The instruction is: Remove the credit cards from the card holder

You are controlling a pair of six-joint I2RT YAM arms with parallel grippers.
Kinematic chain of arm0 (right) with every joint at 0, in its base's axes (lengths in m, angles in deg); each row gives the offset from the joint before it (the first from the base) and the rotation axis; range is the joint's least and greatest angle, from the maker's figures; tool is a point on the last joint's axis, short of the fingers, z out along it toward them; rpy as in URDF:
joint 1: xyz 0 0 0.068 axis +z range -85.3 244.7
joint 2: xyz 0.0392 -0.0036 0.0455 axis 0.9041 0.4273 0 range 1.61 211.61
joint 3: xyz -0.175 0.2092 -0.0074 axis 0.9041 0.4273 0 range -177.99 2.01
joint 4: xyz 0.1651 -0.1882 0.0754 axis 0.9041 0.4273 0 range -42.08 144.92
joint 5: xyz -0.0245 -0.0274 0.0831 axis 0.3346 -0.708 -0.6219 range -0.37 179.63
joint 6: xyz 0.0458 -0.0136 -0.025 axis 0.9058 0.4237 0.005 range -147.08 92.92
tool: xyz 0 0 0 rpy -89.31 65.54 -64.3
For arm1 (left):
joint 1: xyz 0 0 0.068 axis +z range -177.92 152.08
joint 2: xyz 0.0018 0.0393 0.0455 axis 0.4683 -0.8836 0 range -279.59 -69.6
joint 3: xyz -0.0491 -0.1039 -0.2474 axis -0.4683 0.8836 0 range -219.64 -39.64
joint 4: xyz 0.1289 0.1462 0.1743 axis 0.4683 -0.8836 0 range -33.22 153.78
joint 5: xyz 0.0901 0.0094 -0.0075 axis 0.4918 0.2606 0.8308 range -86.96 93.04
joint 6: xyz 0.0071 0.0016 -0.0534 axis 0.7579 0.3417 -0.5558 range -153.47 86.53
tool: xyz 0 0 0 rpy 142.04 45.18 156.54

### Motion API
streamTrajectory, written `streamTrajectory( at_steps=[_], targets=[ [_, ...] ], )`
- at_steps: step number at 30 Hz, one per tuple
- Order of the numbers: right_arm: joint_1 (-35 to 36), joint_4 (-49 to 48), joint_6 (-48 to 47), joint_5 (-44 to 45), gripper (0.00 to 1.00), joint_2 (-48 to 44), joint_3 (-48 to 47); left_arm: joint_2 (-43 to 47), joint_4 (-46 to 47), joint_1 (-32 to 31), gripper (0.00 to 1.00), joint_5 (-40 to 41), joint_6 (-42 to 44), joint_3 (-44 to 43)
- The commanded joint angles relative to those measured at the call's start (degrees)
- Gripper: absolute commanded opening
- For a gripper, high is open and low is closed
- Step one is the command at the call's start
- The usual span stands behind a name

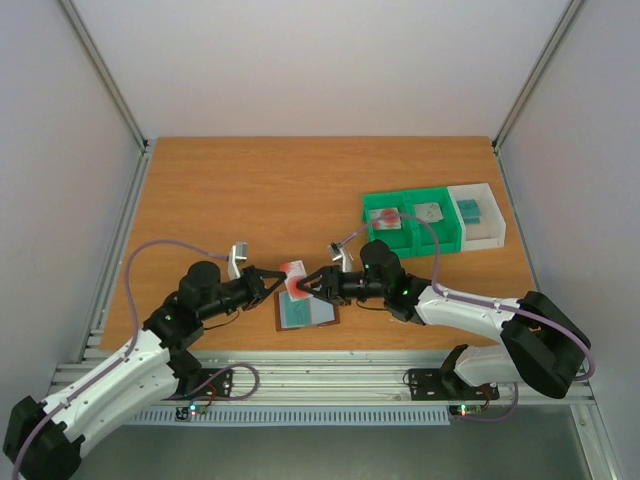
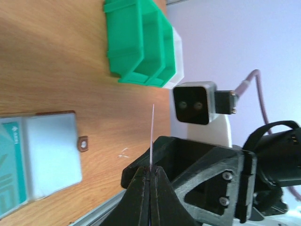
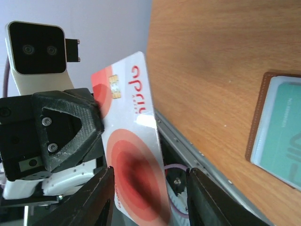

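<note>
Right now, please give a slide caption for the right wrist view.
Left gripper holds the red-spotted card between the right gripper's open jaws; card holder lies open on the table.

We see an orange-brown wooden tabletop (image 1: 250, 190) inside an enclosure with plain white walls (image 1: 320, 60). Toward the far right stands a green plastic bin (image 1: 447, 238) divided into compartments, and a white bin (image 1: 485, 238) sits against its right end. Along the near edge of the tabletop runs a ribbed aluminium rail (image 1: 330, 365). Grey metal struts (image 1: 106, 72) slant up from the back corners.
</note>
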Motion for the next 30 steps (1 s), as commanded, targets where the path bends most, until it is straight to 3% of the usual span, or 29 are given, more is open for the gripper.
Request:
streamTrajectory(
  at_steps=[1, 5, 8, 13, 17, 23, 26, 30],
  targets=[
    [0.49, -4.1, 1.71, -1.8, 0.39, -0.62, -0.13, 1.37, 7.55, 0.22, 0.01, -1.07, -3.32, 0.38],
    [0.47, -3.69, 1.03, -2.09, 0.14, -2.03, 0.2, 1.43, 7.79, 0.22, 0.02, -1.58, -3.78, 0.48],
    [0.46, -3.47, -0.86, -3.34, 0.02, -2.86, 0.28, 2.48, 7.57, 0.22, 0.15, -1.68, -3.62, 0.82],
    [0.46, -1.93, -6.29, -7.76, 0.01, -4.48, -0.43, 7.26, 2.45, 0.26, 0.4, -2.22, -3.04, -1.11],
    [0.46, 0.4, -11.2, -14.03, 0.01, -5.08, -1.73, 11.97, -12.82, 0.29, 0.53, -2.45, 3.22, -7.18],
    [0.46, 5.54, -19.36, -23.67, 0.01, -8.21, -3.25, 18.57, -33.73, 0.3, 0.63, -2.63, 14.39, -16.49],
    [0.46, 11.91, -23.56, -26.35, 0.01, -10.5, -5.52, 18.89, -41.58, 0.31, 0.68, -3.34, 19.42, -21.03],
    [0.53, 17.13, -26.7, -30.07, 0.01, -12.1, -8.4, 16.38, -47.08, 0.31, 0.68, -6.09, 24.38, -25.51]
  ],
)
